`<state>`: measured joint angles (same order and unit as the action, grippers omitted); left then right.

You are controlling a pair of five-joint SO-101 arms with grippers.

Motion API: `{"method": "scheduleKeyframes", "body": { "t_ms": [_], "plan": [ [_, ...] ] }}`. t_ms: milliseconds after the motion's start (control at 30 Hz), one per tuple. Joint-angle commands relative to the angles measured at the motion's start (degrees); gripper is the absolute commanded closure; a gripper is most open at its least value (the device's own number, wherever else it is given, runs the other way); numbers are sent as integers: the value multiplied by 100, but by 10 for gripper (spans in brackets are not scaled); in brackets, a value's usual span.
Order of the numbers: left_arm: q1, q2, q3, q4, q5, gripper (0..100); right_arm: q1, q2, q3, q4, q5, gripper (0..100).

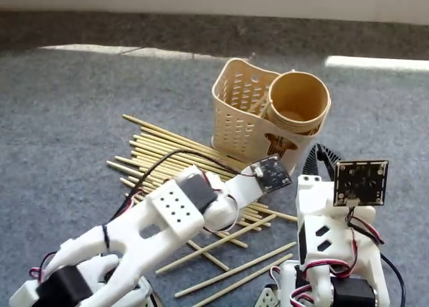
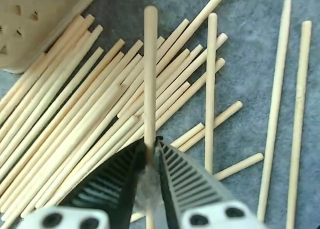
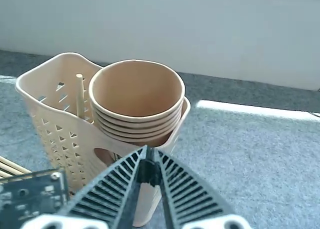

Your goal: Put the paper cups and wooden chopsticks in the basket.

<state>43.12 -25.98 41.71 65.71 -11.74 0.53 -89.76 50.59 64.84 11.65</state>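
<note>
A pile of wooden chopsticks (image 1: 175, 158) lies on the grey carpet in front of the cream basket (image 1: 242, 112). My left gripper (image 2: 150, 152) is shut on a single chopstick (image 2: 150, 64), held just above the pile (image 2: 85, 119). A stack of paper cups (image 3: 136, 96) stands inside the basket (image 3: 52, 114), with one chopstick (image 3: 79, 95) upright beside them. The right gripper (image 3: 149, 163) is shut on nothing and sits a little back from the basket, facing it nearly level. In the high view the cups (image 1: 299, 100) fill the basket's right half.
Loose chopsticks (image 1: 231, 270) lie scattered near the front between the two arms. The left arm (image 1: 167, 213) stretches over the pile from the front left. The right arm (image 1: 338, 253) stands at the front right. Bare carpet lies to the right of the basket.
</note>
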Motion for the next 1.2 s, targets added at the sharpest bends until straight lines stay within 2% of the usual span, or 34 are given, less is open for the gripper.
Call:
{"method": "scheduleKeyframes", "body": {
  "t_ms": [0,200,433,600,867,1000,1167],
  "plan": [
    [-233,-1024,189,18,-88,994,-66,-22,-22,-136,-35,992],
    [-681,-2273,488,9,-79,994,-66,-22,-22,-136,-35,992],
    [-681,-3240,505,-9,-44,994,-66,-22,-22,-136,-35,992],
    [-681,-3749,488,-387,-35,994,-75,-22,-22,-136,-35,992],
    [-681,-3978,-549,-580,35,994,-75,-22,-22,-136,-35,992],
    [-681,-3978,-980,-1090,642,994,-75,-22,-22,-136,-35,992],
    [-681,-3969,-1033,-2400,985,994,-75,-22,-22,-136,-35,992]
  ]
}}
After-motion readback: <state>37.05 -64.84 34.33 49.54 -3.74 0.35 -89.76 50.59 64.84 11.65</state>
